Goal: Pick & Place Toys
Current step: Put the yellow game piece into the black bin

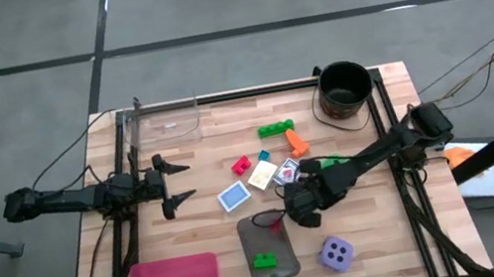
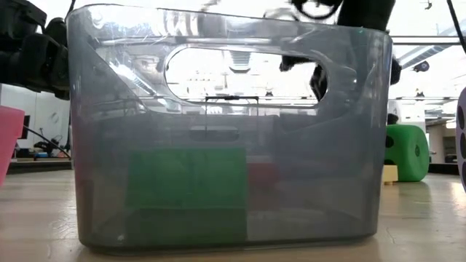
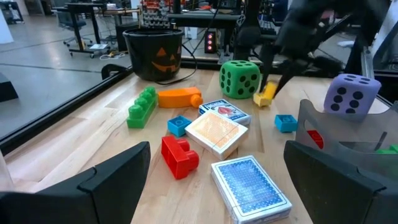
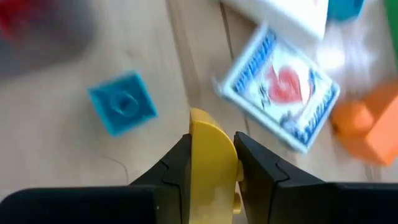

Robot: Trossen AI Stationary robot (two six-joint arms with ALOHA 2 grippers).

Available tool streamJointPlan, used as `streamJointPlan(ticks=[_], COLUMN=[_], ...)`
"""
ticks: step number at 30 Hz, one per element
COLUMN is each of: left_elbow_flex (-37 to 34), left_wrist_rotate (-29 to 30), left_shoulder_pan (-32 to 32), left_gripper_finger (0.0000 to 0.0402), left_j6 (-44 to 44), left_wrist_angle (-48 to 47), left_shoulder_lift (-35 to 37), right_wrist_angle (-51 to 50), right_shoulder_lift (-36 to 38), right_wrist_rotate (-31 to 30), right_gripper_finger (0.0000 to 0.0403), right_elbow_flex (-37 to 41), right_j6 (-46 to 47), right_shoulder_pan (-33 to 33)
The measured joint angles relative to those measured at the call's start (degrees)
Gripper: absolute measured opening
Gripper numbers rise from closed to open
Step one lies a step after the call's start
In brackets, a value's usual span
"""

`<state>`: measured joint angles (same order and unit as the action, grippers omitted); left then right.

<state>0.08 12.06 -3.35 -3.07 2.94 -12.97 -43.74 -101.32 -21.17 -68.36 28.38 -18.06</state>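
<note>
Right end effector (image 4: 212,163) clamps the yellow block (image 4: 213,158); left end effector (image 1: 177,183) waits wide open.

I have the yellow block pinched between narrow fingers just above the desk (image 1: 193,238), beside the blue block (image 4: 122,104) and a card deck (image 4: 281,94) with a red heart, presumably to carry it to the grey tray (image 1: 274,240), where a green block (image 1: 264,260) already lies. From overhead my arm hides the block, and the low view shows only the tray's wall, with the green die (image 3: 240,77) beyond.
</note>
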Motion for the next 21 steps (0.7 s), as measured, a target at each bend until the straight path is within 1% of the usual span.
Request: streamJointPlan(ticks=[3, 8, 11, 15, 18, 21], left_elbow_flex=[0.0, 0.0, 0.0, 0.0, 0.0, 0.0], left_wrist_rotate=[0.0, 0.2, 0.2, 0.2, 0.2, 0.2], left_shoulder_pan=[0.0, 0.0, 0.0, 0.0, 0.0, 0.0], left_gripper_finger=[0.0369, 0.0369, 0.0369, 0.0369, 0.0369, 0.0369], left_j6=[0.0, 0.0, 0.0, 0.0, 0.0, 0.0], left_wrist_angle=[0.0, 0.1, 0.0, 0.0, 0.0, -0.1], left_shoulder_lift=[0.0, 0.0, 0.0, 0.0, 0.0, 0.0], right_wrist_angle=[4.4, 16.7, 25.4, 37.2, 41.7, 42.9], right_shoulder_lift=[2.6, 4.8, 5.0, 3.8, 2.1, -0.3], right_wrist_rotate=[-1.3, -1.3, 2.3, 9.0, 12.7, 15.1], right_gripper_finger=[0.0088, 0.0088, 0.0088, 0.0088, 0.0088, 0.0088], right_elbow_flex=[0.1, 0.3, 0.5, 2.3, 3.0, 3.1], right_j6=[-2.3, -10.1, -15.4, -20.4, -22.1, -22.4], right_shoulder_pan=[-0.6, -2.5, -2.9, -2.8, -2.6, -2.2])
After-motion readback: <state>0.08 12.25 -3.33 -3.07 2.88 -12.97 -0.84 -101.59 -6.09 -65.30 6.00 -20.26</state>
